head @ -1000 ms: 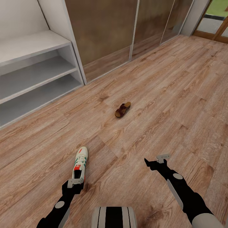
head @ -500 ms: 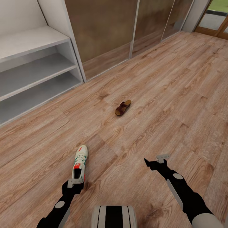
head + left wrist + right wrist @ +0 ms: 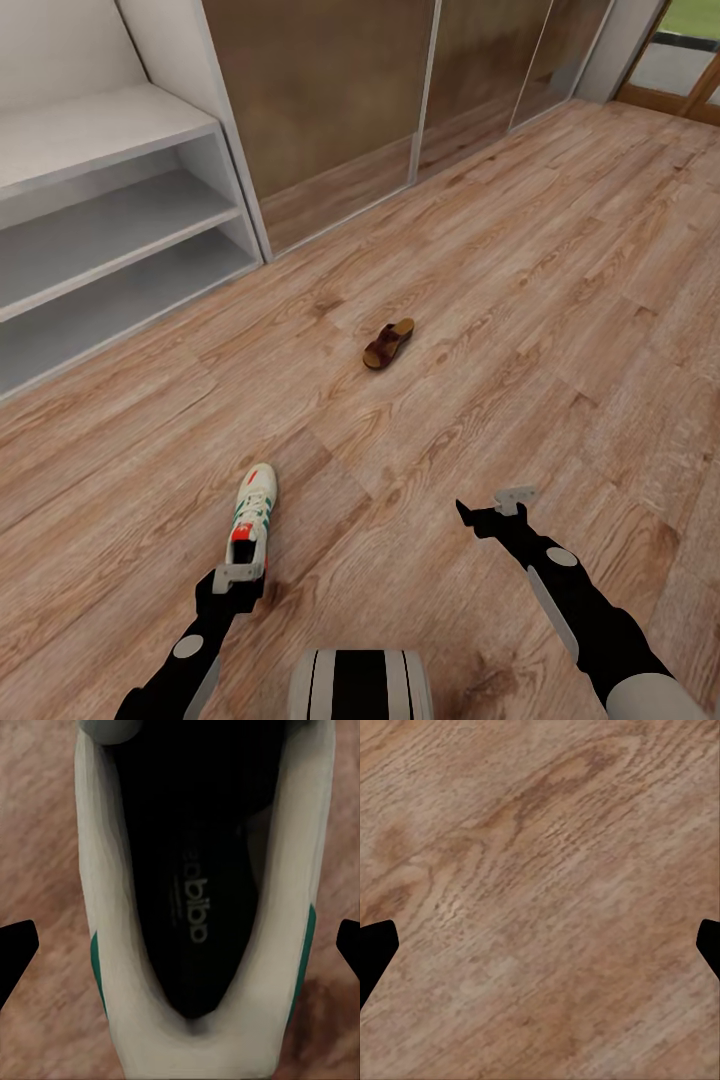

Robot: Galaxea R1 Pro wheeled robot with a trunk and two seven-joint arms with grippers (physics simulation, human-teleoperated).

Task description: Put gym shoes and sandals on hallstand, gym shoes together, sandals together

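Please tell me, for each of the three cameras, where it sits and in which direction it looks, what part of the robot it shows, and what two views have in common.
Head view: from the head, forward and down over the corridor floor; shows both arms, left gripper, right gripper, gym shoe, sandal, hallstand.
Left wrist view: on the left arm, looking into the gym shoe; open dark fingertips at the edges.
Right wrist view: on the right arm, facing bare floor; open fingertips.
Shared: head and left wrist views both show the gym shoe.

Wood-plank floor bearing sneaker, sandal
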